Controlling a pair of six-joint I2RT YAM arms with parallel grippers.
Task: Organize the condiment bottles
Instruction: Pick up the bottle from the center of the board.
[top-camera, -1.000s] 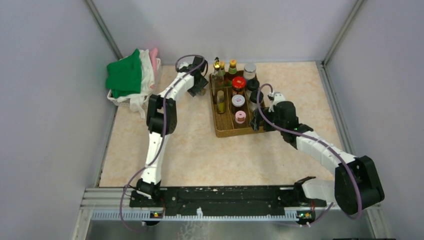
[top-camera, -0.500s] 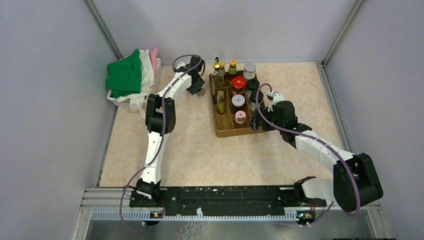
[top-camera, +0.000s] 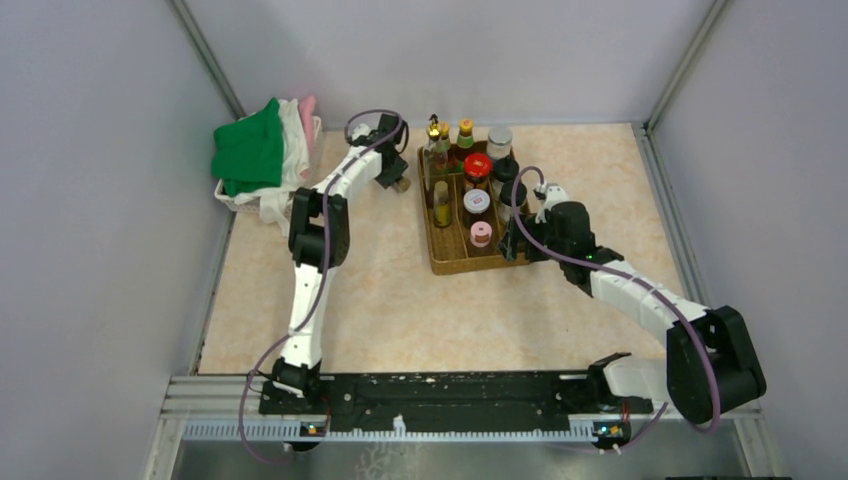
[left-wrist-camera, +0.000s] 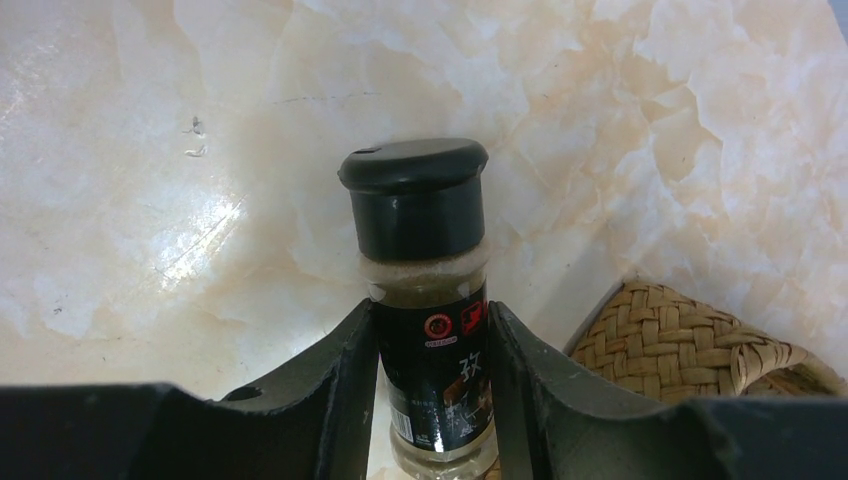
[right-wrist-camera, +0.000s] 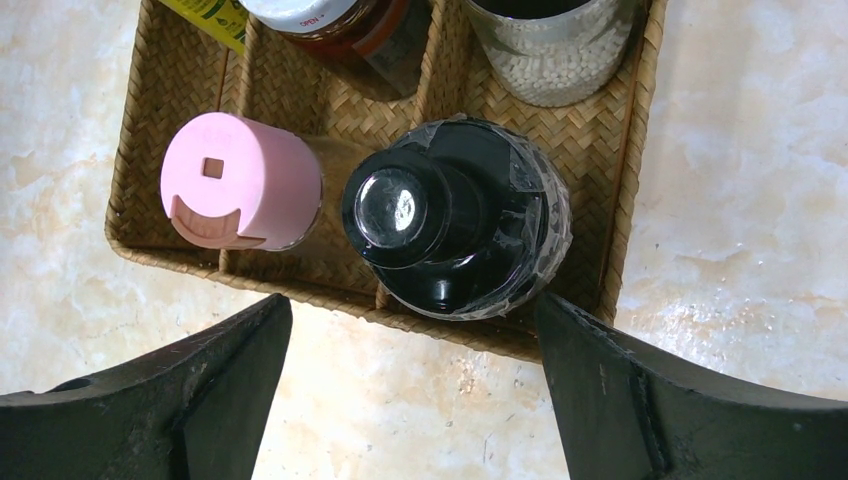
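My left gripper (left-wrist-camera: 432, 350) is shut on a small black-capped spice bottle (left-wrist-camera: 425, 290), held just left of the brown woven tray (top-camera: 440, 255); in the top view the left gripper (top-camera: 392, 178) is at the tray's far left corner. My right gripper (right-wrist-camera: 410, 330) is open and empty above the tray's near right corner, over a dark black-capped bottle (right-wrist-camera: 455, 225) standing in a compartment beside a pink-capped jar (right-wrist-camera: 240, 180). Several other bottles stand in the tray, among them a red-capped jar (top-camera: 477, 165) and a tall gold-topped bottle (top-camera: 434, 135).
A white basket with green and white cloths (top-camera: 262, 155) sits at the far left. Grey walls enclose the table on three sides. The tray's woven corner (left-wrist-camera: 690, 340) shows right of the held bottle. A jar of white grains (right-wrist-camera: 555, 45) stands behind the dark bottle.
My left gripper has closed on the spice bottle, hardly moving from its place. My right gripper has stayed almost still at the tray's near right corner.
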